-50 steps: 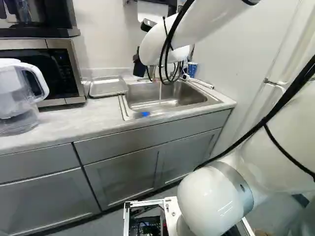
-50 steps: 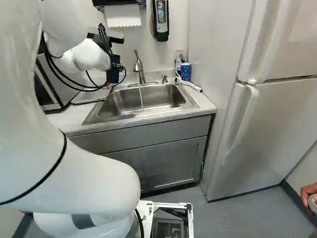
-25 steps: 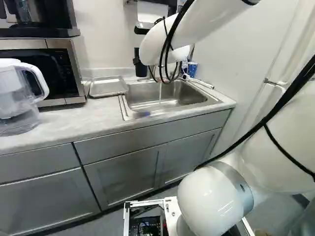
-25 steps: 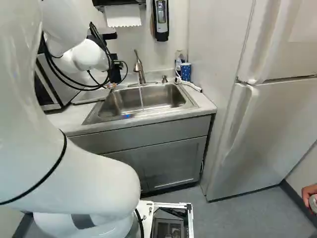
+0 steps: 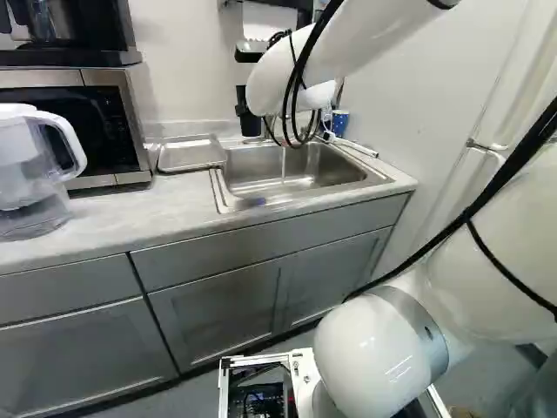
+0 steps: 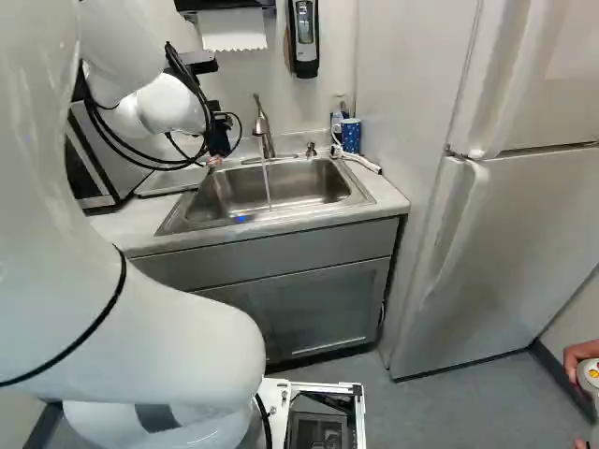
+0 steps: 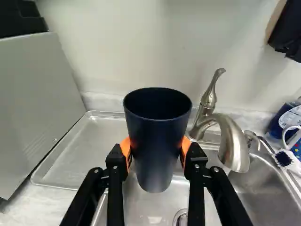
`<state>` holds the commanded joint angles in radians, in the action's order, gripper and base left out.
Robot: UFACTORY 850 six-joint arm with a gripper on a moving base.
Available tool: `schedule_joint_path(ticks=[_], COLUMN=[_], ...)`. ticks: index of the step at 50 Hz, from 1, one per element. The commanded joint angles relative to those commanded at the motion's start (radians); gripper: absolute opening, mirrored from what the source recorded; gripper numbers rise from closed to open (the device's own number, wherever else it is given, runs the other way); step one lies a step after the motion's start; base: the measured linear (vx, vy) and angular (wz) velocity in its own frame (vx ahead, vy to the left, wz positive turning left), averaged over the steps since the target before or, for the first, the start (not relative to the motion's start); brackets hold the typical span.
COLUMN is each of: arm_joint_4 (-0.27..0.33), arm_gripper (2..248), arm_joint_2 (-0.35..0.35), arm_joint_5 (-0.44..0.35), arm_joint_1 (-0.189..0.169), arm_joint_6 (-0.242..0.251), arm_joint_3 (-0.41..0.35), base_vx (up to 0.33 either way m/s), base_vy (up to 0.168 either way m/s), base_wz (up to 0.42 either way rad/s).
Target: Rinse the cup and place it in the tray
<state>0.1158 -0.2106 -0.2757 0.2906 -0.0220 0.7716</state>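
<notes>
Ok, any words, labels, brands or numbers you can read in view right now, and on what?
None that I can read.
Bottle by the sink: white label, too small and cut off by the view's edge.
Microwave panel: faint marks, too small.
Wall dispenser: front too small to read.
Cup: no print on the side seen.

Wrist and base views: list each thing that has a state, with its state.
Cup: upright, gripped
Gripper: shut on the cup
Faucet: running
Tray: flat, empty
Fridge doors: shut
Microwave door: shut
Cabinet doors: shut
Blue mug: upright
Pitcher: upright
</notes>
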Motion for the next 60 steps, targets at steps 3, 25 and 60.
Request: schedule_joint_path(ticks=[3,25,60], arm_joint_4=[0.0,0.0,-0.012], arm_gripper=[121,121,121], arm_joint_2=[0.004,0.045,0.155], arm_joint_5=[0.0,-0.048,-0.199], arm_joint_1=[0.007,0.071,0.169], arm_joint_6=[0.0,0.0,0.0], arm_joint_3=[0.004,0.041,0.09], base_vx=[0.0,0.0,0.0], base_vy=[0.0,0.0,0.0], base_wz=[0.0,0.0,0.0])
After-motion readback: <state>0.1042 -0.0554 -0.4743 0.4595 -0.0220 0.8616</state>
